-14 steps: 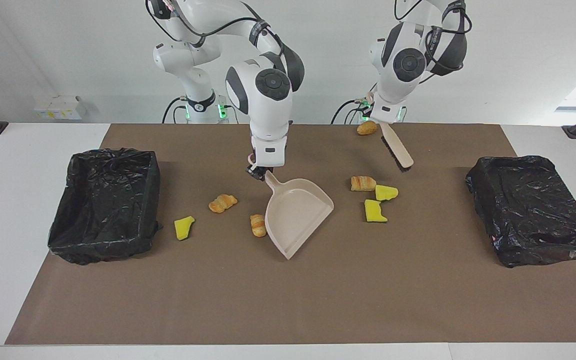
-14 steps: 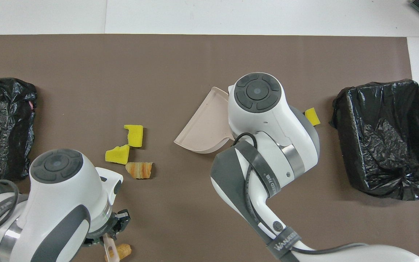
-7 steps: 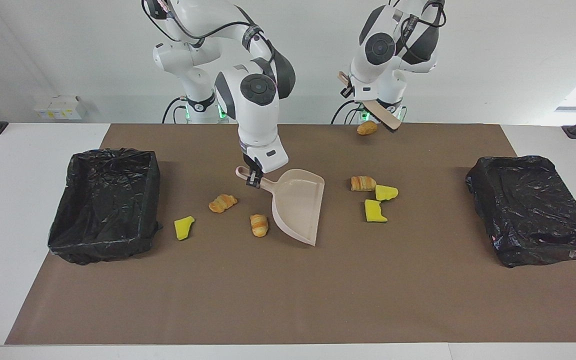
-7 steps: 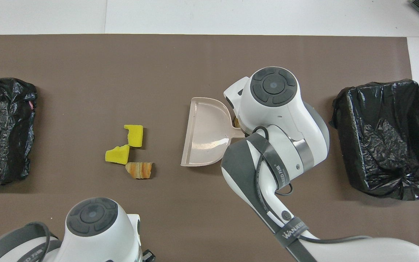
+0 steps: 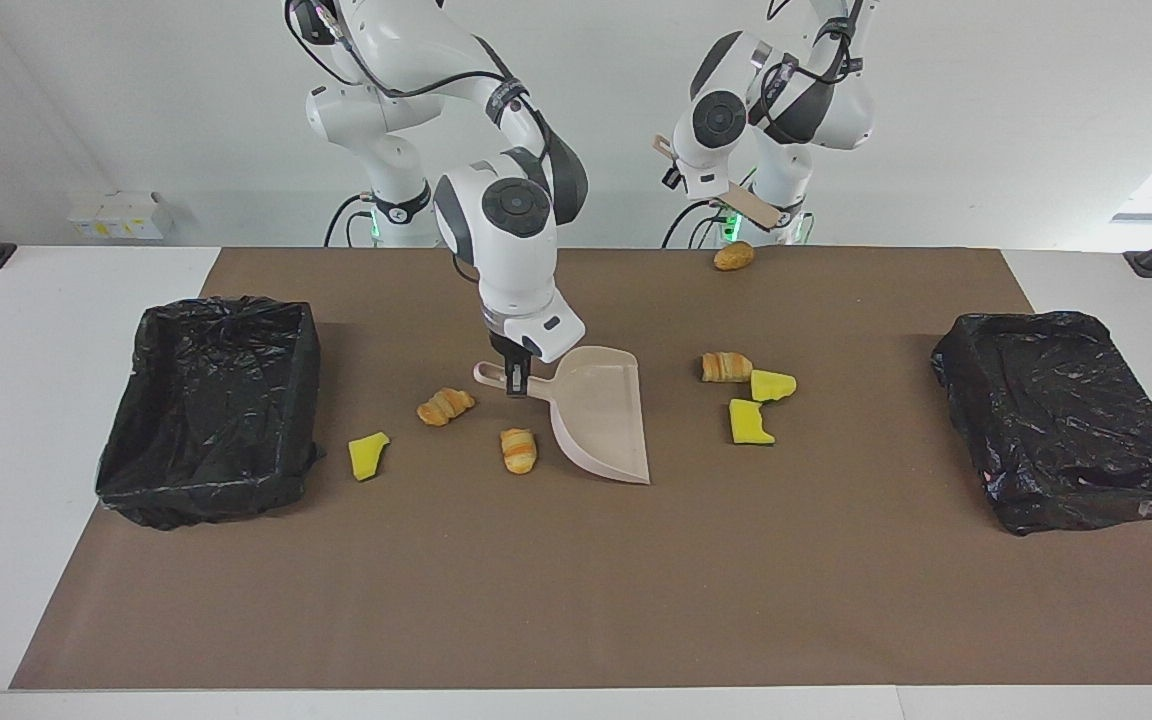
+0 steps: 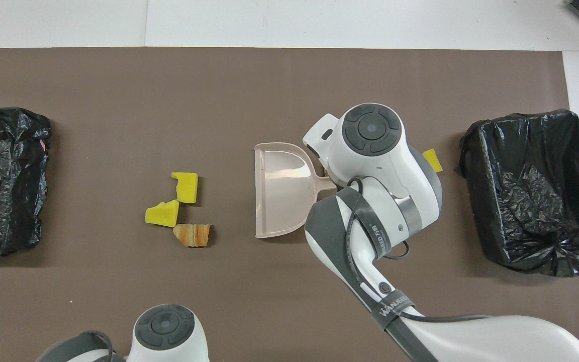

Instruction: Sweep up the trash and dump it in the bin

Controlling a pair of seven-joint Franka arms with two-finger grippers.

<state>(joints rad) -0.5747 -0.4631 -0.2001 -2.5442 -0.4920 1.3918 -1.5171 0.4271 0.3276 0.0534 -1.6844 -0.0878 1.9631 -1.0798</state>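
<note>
My right gripper (image 5: pixel 514 379) is shut on the handle of the beige dustpan (image 5: pixel 601 415) (image 6: pixel 279 188), which lies low on the brown mat with its straight lip toward the left arm's end. Trash lies around it: two croissant pieces (image 5: pixel 446 405) (image 5: pixel 518 450) and a yellow sponge chunk (image 5: pixel 368 455) on the handle side. A croissant (image 5: pixel 726 366) (image 6: pixel 192 235) and two sponge chunks (image 5: pixel 772 385) (image 5: pixel 749 422) lie off the lip. A brown lump (image 5: pixel 733 257) sits near the left arm's base. My left gripper (image 5: pixel 693 183) is shut on the brush (image 5: pixel 751 207), raised over that lump.
Two black bag-lined bins stand on the mat, one at the right arm's end (image 5: pixel 211 405) (image 6: pixel 536 191) and one at the left arm's end (image 5: pixel 1061 420) (image 6: pixel 3 176). In the overhead view the right arm covers its gripper and the trash beside the handle.
The right gripper has swung the dustpan round, turning its lip toward the left arm's end. The left arm has pulled the brush back toward its base.
</note>
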